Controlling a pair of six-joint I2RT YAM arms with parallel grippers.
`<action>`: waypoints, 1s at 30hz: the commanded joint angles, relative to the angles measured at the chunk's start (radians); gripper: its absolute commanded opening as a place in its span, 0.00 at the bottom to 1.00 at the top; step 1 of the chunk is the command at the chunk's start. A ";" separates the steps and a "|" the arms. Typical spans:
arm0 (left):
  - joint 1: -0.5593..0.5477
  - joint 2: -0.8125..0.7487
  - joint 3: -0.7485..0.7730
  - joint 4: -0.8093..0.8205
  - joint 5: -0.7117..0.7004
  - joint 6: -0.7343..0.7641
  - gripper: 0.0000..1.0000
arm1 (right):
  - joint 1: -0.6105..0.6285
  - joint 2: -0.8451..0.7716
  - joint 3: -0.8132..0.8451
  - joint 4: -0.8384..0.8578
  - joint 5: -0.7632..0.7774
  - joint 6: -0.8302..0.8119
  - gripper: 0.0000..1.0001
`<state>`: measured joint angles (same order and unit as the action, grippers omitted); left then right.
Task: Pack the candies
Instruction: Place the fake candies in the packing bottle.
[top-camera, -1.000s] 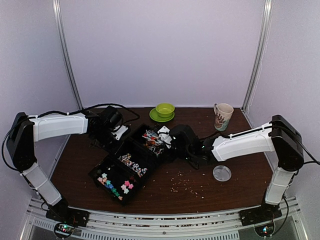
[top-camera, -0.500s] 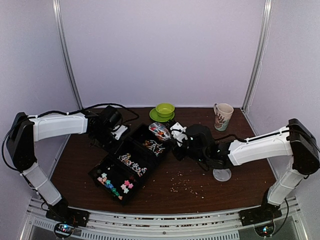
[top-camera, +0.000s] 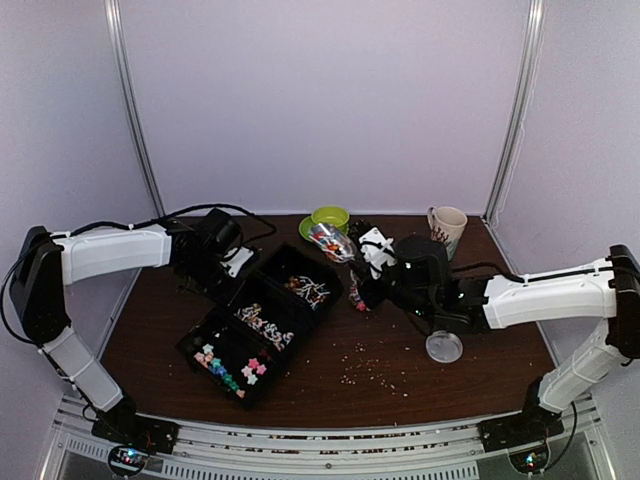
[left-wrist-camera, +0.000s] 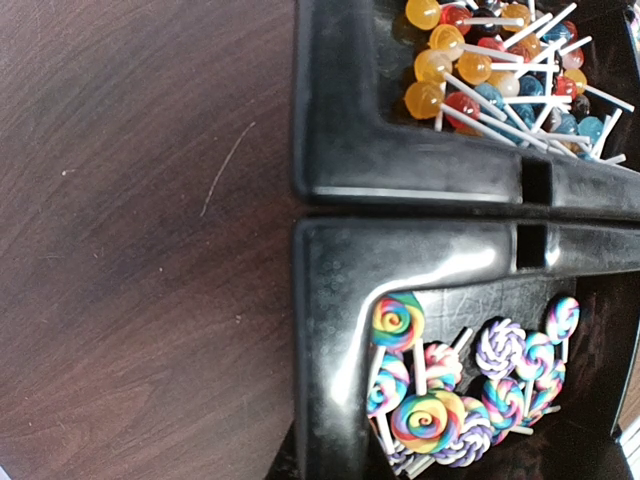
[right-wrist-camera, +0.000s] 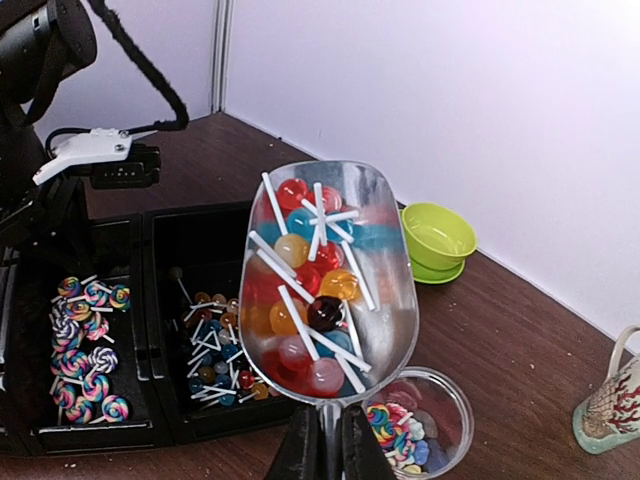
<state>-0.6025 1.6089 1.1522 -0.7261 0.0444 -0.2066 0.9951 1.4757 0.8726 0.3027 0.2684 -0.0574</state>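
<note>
About fifteen candies (right-wrist-camera: 312, 290), round lollipops on white sticks, fill the clear scoop (right-wrist-camera: 385, 300) at frame centre, its handle pinched by the right gripper (right-wrist-camera: 325, 455); more lie in the black tray (right-wrist-camera: 148, 330) at lower left. Seen from overhead, the left gripper (top-camera: 240, 266) sits at the tray's upper-left edge, jaws narrow.

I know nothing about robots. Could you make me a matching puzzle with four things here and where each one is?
Things:
1 scoop
2 green bowl
3 mug
4 swirl lollipops

Places:
A middle compartment of the tray
B in the right gripper
C on a green saucer
D back right of the table

Pairs: 1-B, 2-C, 3-D, 4-A
</note>
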 joint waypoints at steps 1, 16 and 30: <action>0.009 -0.062 0.032 0.087 0.048 -0.018 0.00 | -0.012 -0.072 0.014 -0.115 0.088 -0.010 0.00; 0.011 -0.052 0.034 0.084 0.046 -0.019 0.00 | -0.065 -0.207 0.053 -0.549 0.173 0.053 0.00; 0.011 -0.050 0.034 0.085 0.045 -0.020 0.00 | -0.084 -0.095 0.163 -0.779 0.174 0.083 0.00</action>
<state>-0.6010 1.6024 1.1522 -0.7265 0.0437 -0.2070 0.9176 1.3579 0.9894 -0.4126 0.4202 0.0078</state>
